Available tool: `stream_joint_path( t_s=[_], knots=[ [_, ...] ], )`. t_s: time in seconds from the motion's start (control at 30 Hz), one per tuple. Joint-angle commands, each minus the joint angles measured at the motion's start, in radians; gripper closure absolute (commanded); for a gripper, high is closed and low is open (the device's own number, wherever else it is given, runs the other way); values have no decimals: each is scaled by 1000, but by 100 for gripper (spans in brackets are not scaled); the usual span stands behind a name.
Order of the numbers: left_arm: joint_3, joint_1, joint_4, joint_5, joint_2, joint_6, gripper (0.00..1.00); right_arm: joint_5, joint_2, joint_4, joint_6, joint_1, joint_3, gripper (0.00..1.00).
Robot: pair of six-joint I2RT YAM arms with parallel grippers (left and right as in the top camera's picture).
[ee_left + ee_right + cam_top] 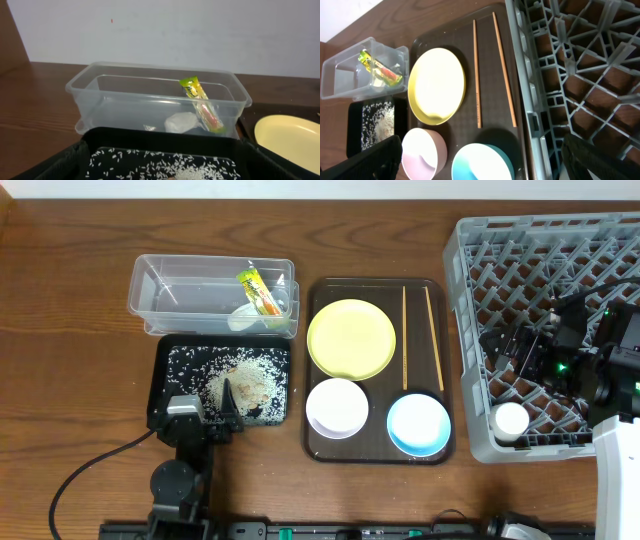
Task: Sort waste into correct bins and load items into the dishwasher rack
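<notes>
The clear tub (160,295) holds the green-and-orange wrapper (257,290) and the white crumpled scrap (243,317); both also show in the left wrist view, the wrapper (202,105) and the scrap (181,121). The black tray (162,370) holds loose rice (240,385). My left gripper (203,402) is open and empty, well above the tray's near edge (167,170). My right gripper (503,348) is open and empty above the grey rack (470,290), its fingers framing the view (485,162). The small white cup (510,420) stands in the rack's near left corner.
The dark brown serving tray (318,442) carries the yellow plate (351,337), the white bowl (336,407), the light blue bowl (418,423) and two chopsticks (405,335) lying parallel on its right side. A black cable (85,470) runs along the table at front left.
</notes>
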Motion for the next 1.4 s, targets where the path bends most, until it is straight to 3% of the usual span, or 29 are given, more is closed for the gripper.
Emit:
stream_joint_path(
  t_s=[0.0, 0.37, 0.6, 0.7, 0.83, 0.93, 1.03, 1.13, 1.27, 1.37],
  knots=[
    [-9, 5, -56, -2, -4, 20, 6, -11, -2, 2, -18, 10, 13, 1],
    [-9, 5, -56, -2, 0, 20, 6, -13, -2, 6, -12, 10, 13, 1],
    [-9, 5, -56, -2, 0, 20, 6, -66, -1, 111, 72, 13, 13, 1],
    [-9, 5, -56, -2, 0, 20, 6, -100, 9, 68, 1, 89, 13, 1],
    [-9, 5, -56, -2, 0, 20, 6, 105, 45, -1, -26, 362, 6, 1],
    [-9, 5, -56, -2, 0, 20, 6, 383, 94, 19, 32, 587, 6, 4],
    [-9, 5, -56, -2, 0, 20, 6, 580, 158, 77, 145, 690, 6, 26],
    [-9, 5, -56, -2, 0, 20, 6, 597, 240, 180, 160, 678, 6, 45],
    [-9, 5, -56, -2, 0, 20, 6, 607, 371, 327, 165, 655, 6, 47],
    [-9, 5, -56, -2, 0, 20, 6, 605, 466, 409, 187, 651, 6, 43]
  ],
)
